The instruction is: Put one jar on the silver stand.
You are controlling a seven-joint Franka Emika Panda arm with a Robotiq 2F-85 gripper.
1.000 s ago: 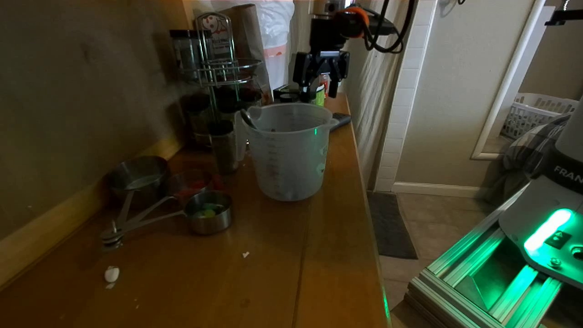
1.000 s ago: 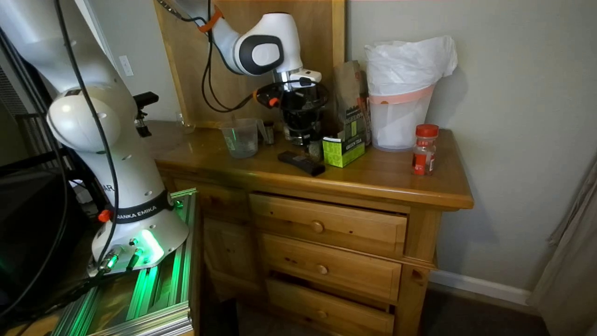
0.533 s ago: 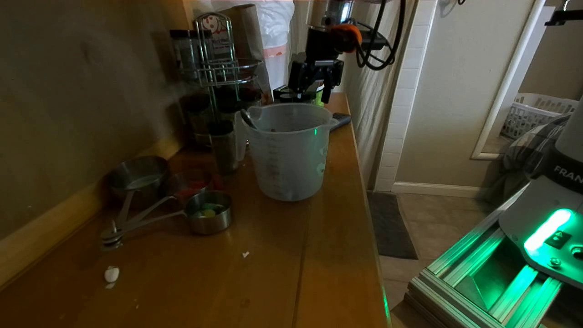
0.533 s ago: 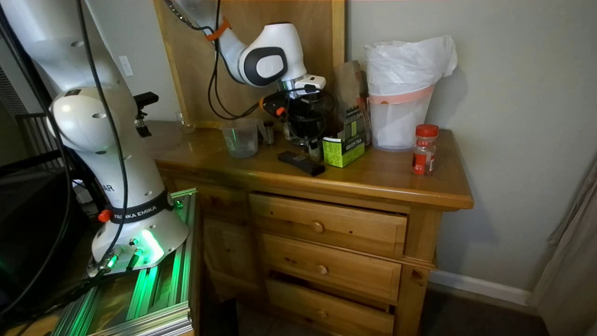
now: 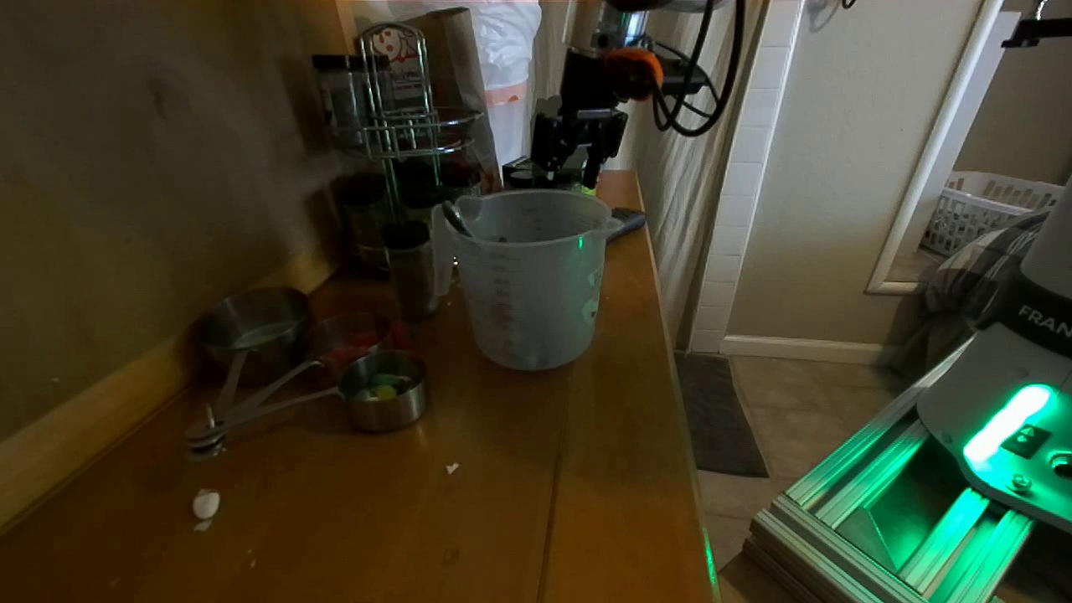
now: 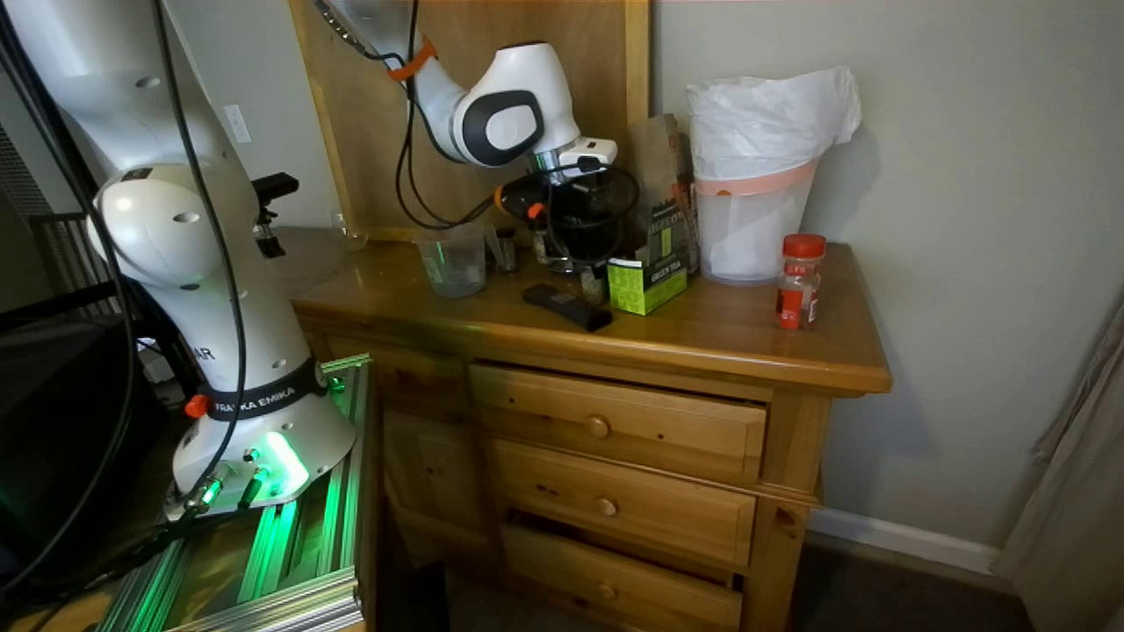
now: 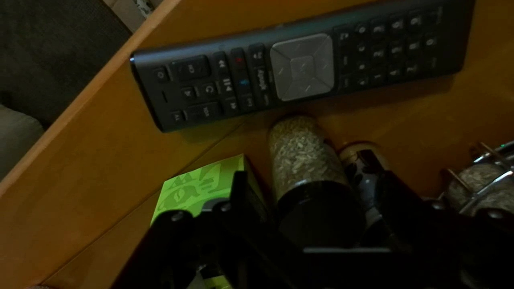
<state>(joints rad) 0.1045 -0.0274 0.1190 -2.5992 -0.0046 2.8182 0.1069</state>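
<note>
The silver stand (image 5: 406, 138) is a shiny wire rack against the wall in an exterior view; a black-lidded jar (image 5: 339, 96) is on its upper tier and dark jars are lower down. Part of the stand (image 7: 488, 186) shows at the right edge of the wrist view. A clear jar (image 7: 299, 156) of pale grains with a black lid stands upright on the wooden top. My gripper (image 7: 315, 180) is open and points down, with this lid between its fingers in the wrist view; contact cannot be told. The gripper (image 5: 569, 174) is behind the bucket in an exterior view.
A patterned shaker (image 7: 363, 172) is close beside the grain jar, a green tea box (image 7: 200, 184) on its other side. A remote (image 7: 297, 64) lies nearby. The translucent bucket (image 5: 532, 293), another jar (image 5: 414, 272), metal cups (image 5: 385, 410) and a red-lidded jar (image 6: 799, 281) stand around.
My gripper has moved down and a little left in an exterior view, mostly in the first half second, with only slight motion since. The fingers have begun to close. The objects have not moved.
</note>
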